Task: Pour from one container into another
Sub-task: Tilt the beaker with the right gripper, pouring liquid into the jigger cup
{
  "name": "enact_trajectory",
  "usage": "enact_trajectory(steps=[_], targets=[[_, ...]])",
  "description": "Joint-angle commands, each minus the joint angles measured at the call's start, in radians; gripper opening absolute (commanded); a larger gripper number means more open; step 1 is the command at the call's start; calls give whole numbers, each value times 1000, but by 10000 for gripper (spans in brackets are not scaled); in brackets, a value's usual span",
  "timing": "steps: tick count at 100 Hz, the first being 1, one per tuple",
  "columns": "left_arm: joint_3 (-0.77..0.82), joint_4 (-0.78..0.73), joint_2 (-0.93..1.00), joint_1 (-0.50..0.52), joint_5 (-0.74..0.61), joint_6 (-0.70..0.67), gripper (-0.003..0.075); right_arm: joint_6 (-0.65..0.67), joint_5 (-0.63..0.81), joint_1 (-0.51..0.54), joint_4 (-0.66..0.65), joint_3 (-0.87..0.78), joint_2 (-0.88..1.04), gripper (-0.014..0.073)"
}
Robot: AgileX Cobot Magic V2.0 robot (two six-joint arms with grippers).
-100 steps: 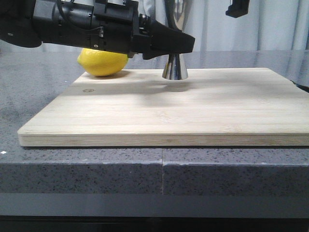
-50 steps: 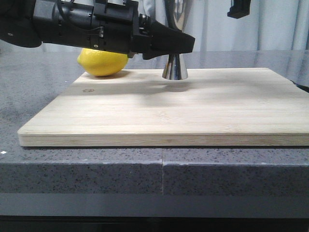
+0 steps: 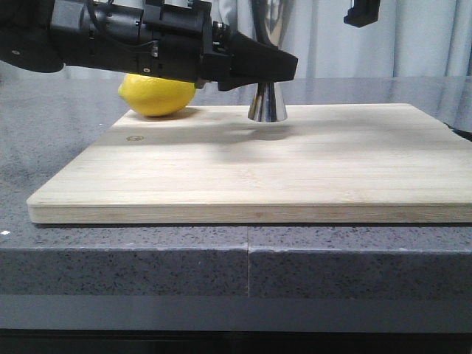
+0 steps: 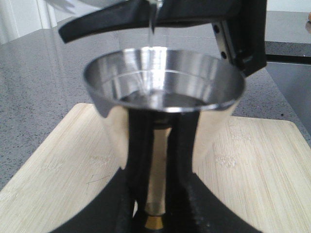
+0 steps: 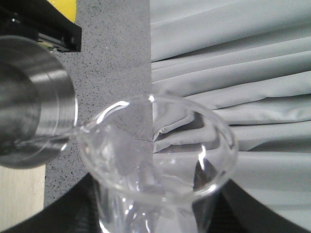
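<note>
The steel hourglass jigger (image 3: 267, 103) is held just above the wooden board (image 3: 258, 169). My left gripper (image 3: 269, 70) is shut on its narrow waist. In the left wrist view the fingers (image 4: 182, 160) flank the waist just above the gold band (image 4: 154, 222), and clear liquid lies in the jigger's upper cup (image 4: 163, 94). The clear glass beaker (image 5: 155, 155) is tipped over that cup, held in my right gripper (image 5: 155, 216), which is shut on it. A thin stream (image 4: 153, 29) falls from the beaker's lip into the jigger (image 5: 29, 111).
A yellow lemon (image 3: 156, 96) lies at the board's far left corner, behind my left arm (image 3: 125, 37). Part of my right arm (image 3: 363, 13) shows at the top edge. The board rests on a grey speckled counter (image 3: 221, 258). Grey curtains (image 5: 233, 63) hang behind.
The visible part of my right arm wobbles slightly at the top edge. The left gripper, jigger and lemon have not moved.
</note>
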State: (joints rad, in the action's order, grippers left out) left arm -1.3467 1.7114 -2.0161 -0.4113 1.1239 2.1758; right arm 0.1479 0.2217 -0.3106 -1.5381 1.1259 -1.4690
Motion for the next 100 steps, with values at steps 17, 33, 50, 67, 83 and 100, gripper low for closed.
enact_trajectory(steps=[17, 33, 50, 67, 83, 100], targets=[[-31, 68, 51, -8, 69, -8, 40, -5, 0, 3, -44, 36, 37, 272], [-31, 68, 51, -8, 69, -8, 40, -5, 0, 3, -60, 36, 37, 272], [-31, 68, 51, -8, 69, -8, 40, -5, 0, 3, -74, 36, 37, 272], [-31, 68, 51, -8, 69, -8, 40, -5, 0, 3, -76, 36, 37, 272], [-31, 68, 51, -8, 69, -8, 40, -5, 0, 3, -78, 36, 37, 272], [-31, 68, 51, -8, 69, -8, 40, -5, 0, 3, -91, 36, 37, 272]])
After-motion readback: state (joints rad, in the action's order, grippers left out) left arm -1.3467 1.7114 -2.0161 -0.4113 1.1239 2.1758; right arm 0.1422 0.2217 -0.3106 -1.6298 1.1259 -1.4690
